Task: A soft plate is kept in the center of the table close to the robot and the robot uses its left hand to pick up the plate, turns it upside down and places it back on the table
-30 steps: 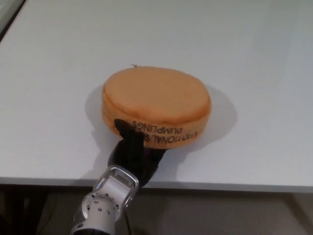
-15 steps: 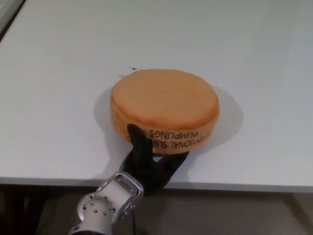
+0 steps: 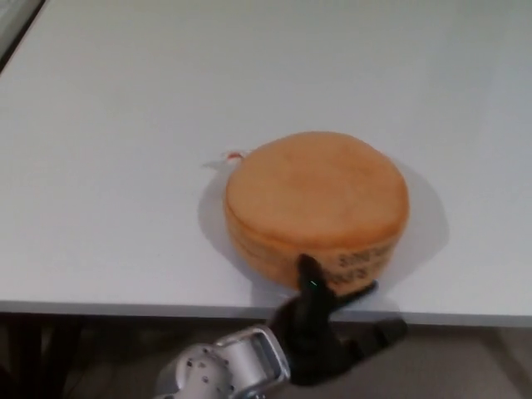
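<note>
The soft plate is a thick round orange cushion with black lettering on its side wall. It sits near the table's front edge, right of centre, with its smooth face up. My left hand comes in from below the table edge. Its thumb presses on the plate's near side wall, one finger reaches under the rim, and another finger sticks out to the right below the edge. The part of the hand under the plate is hidden. My right hand does not show.
The white table stretches far back and to both sides. Its front edge runs just below the plate. A small red-tipped tag lies by the plate's far left rim. Dark floor shows beneath the edge.
The plate has shifted right and closer to the front edge, carried by my left hand. The hand and wrist have swung right and lower, and more of the lettering is now hidden.
</note>
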